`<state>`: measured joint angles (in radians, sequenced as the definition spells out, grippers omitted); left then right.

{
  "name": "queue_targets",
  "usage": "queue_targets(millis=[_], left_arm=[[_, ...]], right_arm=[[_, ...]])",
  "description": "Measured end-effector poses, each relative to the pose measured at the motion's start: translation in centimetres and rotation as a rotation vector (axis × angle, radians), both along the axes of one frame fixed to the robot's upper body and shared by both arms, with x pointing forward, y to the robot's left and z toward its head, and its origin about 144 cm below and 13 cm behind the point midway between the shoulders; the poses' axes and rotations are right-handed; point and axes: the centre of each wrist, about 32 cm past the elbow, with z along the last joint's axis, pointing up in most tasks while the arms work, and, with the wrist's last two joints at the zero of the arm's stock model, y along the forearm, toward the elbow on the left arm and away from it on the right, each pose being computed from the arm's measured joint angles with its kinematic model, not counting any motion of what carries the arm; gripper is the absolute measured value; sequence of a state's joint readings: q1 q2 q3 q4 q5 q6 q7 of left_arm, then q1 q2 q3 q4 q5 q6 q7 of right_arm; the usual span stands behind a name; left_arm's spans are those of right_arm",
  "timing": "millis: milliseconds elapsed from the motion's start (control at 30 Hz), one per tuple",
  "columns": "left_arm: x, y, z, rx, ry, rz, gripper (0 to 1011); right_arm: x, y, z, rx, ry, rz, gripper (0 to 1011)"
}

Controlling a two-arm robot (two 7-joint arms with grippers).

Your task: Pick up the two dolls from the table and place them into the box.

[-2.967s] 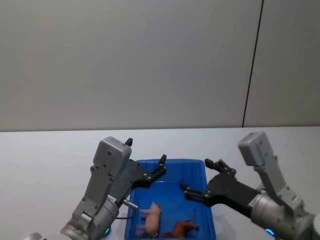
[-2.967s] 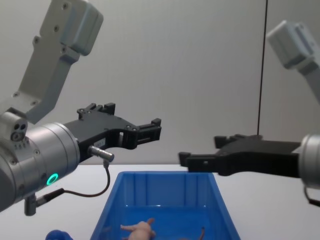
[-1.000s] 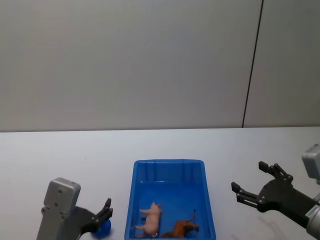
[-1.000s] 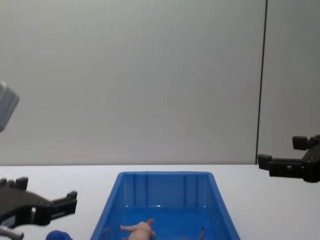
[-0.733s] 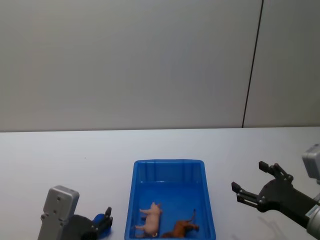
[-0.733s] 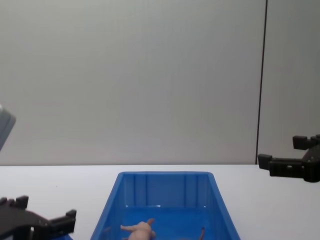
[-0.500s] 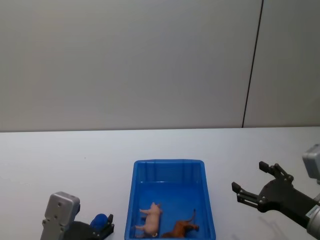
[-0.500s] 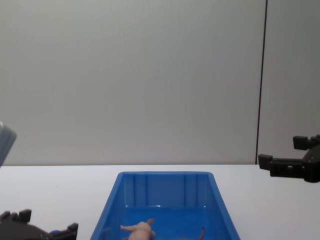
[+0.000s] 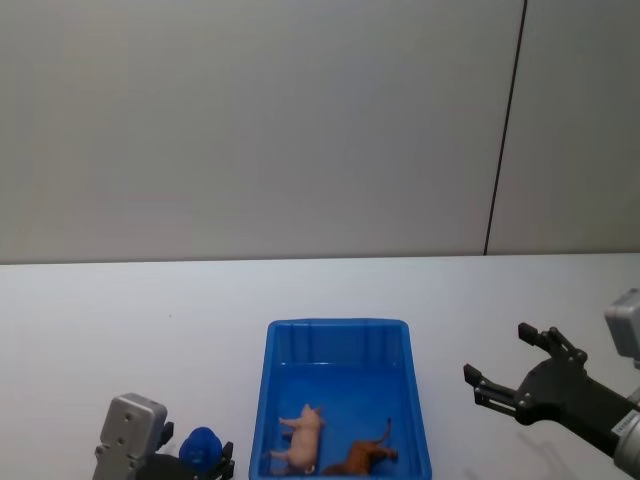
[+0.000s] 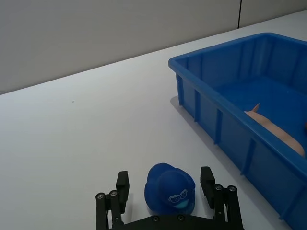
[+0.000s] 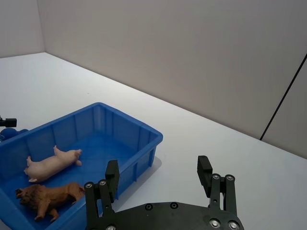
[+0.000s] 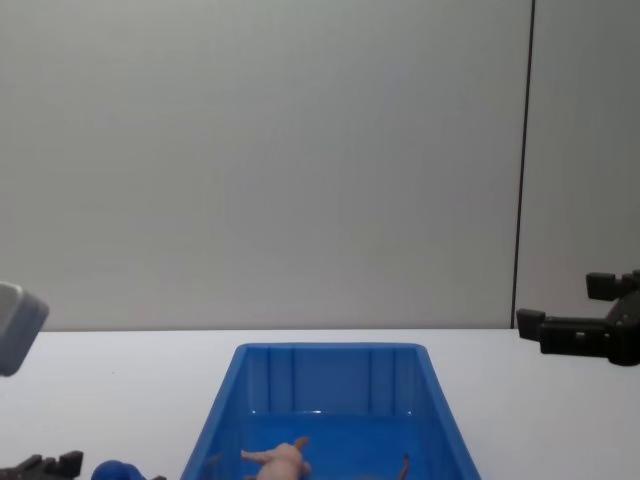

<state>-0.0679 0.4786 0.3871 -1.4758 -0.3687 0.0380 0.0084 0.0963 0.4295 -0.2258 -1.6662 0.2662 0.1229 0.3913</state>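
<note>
White table (image 9: 120, 330): pink pig (image 9: 302, 436), brown lion (image 9: 362, 457) inside blue box (image 9: 336, 327); both end effectors spread.

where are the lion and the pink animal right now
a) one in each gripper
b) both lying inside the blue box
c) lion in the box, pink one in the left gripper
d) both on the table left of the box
b: the lion and the pink animal both lie on the floor of the blue box, while the left gripper and the right gripper are open and hold neither.
</note>
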Motion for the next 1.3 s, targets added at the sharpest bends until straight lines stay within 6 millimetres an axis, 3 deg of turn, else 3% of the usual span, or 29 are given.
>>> queue_targets(millis=[467,867,1300], left_arm=[[0.9,0.1,-0.6,0.001,0.021,-0.019,565],[1.8,-0.1,0.8,0.009,-0.031,-0.036,485],[3.7,-1.9,4.8,0.048,-0.185,-0.12,404]], right_arm=[[0.0,0.0,0.0,0.0,0.0,0.0,1001],[0.0,0.0,0.0,0.0,0.0,0.0,1001],[0.0,0.0,0.0,0.0,0.0,0.0,1001]])
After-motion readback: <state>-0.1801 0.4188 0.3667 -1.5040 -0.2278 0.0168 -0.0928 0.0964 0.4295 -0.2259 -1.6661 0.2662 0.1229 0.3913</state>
